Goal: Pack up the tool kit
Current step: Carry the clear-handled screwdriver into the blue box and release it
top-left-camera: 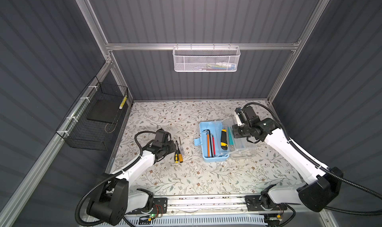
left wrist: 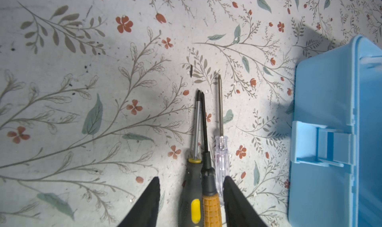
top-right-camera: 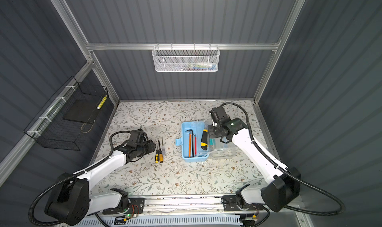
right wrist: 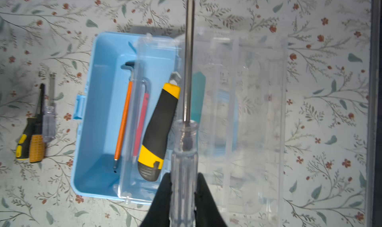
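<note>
clear-handled screwdriver (right wrist: 184, 145) is clamped in the right gripper (right wrist: 184, 175) over the open light-blue box (right wrist: 93, 133) — stowing it likely calls for lowering, then releasing inside. left gripper (left wrist: 191, 178) stands open around three screwdrivers (left wrist: 208, 182) on the tabletop (left wrist: 82, 50).

Left arm (top-left-camera: 142, 161), right arm (top-left-camera: 289, 151): glossy white link shells, black joint housings, bulky rounded black shoulder housings (top-left-camera: 107, 201). Black corrugated cable conduit (top-left-camera: 144, 132) loops along each arm, fixed by white cable ties (top-left-camera: 122, 171). Black base plates (top-left-camera: 159, 203) with screw holes; green LED (top-left-camera: 152, 215) lit by the left one. Left gripper (left wrist: 191, 177), right gripper (right wrist: 184, 174): matte black wedge-shaped fingers.
</note>
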`<state>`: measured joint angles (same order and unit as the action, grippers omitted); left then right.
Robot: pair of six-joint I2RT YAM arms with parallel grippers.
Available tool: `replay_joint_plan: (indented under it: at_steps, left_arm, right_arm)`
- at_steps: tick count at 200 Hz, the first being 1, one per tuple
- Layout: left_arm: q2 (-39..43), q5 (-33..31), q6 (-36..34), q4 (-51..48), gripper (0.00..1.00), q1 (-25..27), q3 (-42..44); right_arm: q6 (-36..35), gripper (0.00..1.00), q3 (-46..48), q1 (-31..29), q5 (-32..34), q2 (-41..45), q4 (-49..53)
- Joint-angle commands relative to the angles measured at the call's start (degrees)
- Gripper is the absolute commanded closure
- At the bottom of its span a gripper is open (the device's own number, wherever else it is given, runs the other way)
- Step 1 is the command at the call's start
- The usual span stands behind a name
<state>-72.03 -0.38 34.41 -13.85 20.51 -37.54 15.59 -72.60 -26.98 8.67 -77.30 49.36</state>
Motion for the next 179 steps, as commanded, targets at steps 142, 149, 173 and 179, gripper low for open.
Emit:
replay_joint_plan:
  at_steps: [142,149,173,179]
  left_arm:
    - [0.83,0.67,-1.67,-0.81,0.38,-0.4,-1.74]
    - [0.57,0.78,-1.68,-0.75,0.38,-0.42,-1.59]
    - [-0.05,1.24,-1.7,-0.35,0.38,-0.39,-1.59]
    - [-0.17,1.26,-1.62,-0.39,0.38,-0.43,-1.66]
  right_arm:
    - [0.82,0.67,7.45,2.56,0.66,-3.95,-4.13]
    - [0.72,0.63,7.06,2.56,0.81,-3.59,-3.92]
    - [0.47,0.57,5.13,2.5,1.76,-2.79,-2.09]
    - [0.5,0.57,4.61,2.53,1.51,-2.37,-1.75]
